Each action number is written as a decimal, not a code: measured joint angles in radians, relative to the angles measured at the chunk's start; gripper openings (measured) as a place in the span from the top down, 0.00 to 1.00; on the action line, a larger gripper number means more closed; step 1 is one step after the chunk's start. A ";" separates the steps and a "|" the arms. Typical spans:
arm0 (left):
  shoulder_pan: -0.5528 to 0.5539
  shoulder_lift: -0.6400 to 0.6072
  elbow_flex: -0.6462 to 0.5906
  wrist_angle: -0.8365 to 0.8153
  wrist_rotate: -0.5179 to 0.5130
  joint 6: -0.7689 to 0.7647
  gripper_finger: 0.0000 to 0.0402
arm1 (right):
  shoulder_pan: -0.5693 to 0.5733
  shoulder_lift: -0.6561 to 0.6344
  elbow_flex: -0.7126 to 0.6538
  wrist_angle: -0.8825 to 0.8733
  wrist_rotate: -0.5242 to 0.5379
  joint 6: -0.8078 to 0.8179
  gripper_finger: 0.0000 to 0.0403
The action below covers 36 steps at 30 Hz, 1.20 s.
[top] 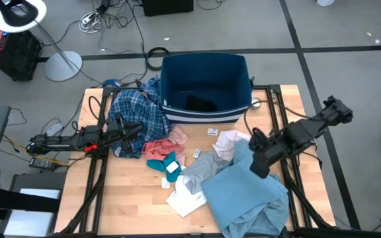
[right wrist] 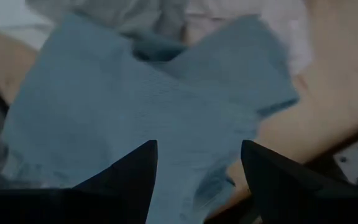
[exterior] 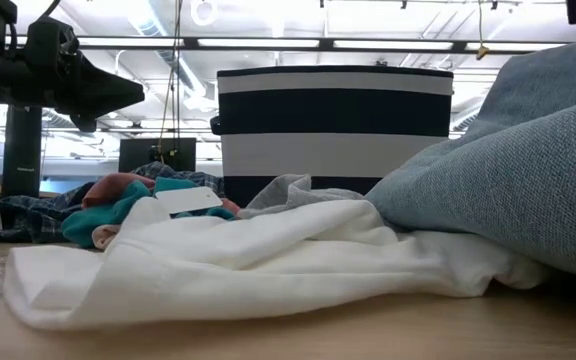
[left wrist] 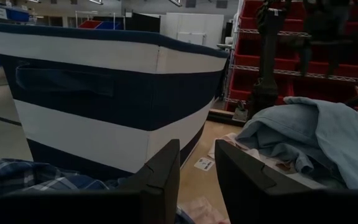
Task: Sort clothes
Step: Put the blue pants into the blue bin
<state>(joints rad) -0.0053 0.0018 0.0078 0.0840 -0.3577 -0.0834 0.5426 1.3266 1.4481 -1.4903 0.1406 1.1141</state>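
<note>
Clothes litter wooden table over grey floor; right gripper wide, left gripper narrow.

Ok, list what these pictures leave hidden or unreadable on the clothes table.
- Dark thing inside the bin, high view: too small and shadowed to identify.
- Paper tags on the table, high view: print too small to read.
- Plaid shirt, high view: partly covered by the left gripper.
- Light blue garment, low view: cut off by the edge.
- Right gripper, its wrist view: blurred garment below, folds unclear.
</note>
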 joint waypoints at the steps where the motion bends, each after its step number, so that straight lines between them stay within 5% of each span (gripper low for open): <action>1: 0.000 0.000 0.000 -0.001 0.000 0.000 0.73 | 0.005 0.007 -0.004 0.031 -0.005 -0.013 0.40; 15: 0.000 0.000 0.000 0.000 0.000 0.000 0.73 | 0.014 0.092 -0.021 0.067 0.015 -0.119 0.13; 23: 0.000 0.000 0.000 0.000 0.000 0.000 0.73 | 0.007 0.170 -0.128 0.132 0.023 -0.053 0.09; 30: 0.000 0.000 0.000 0.000 0.000 0.000 0.73 | 0.002 0.193 -0.387 0.425 0.011 -0.009 0.19; 36: 0.000 0.000 0.000 0.000 0.000 0.000 0.73 | 0.001 0.192 -0.571 0.671 -0.036 0.122 0.47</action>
<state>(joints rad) -0.0055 0.0019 0.0080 0.0837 -0.3576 -0.0832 0.5438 1.5182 0.8776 -0.8197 0.1050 1.2358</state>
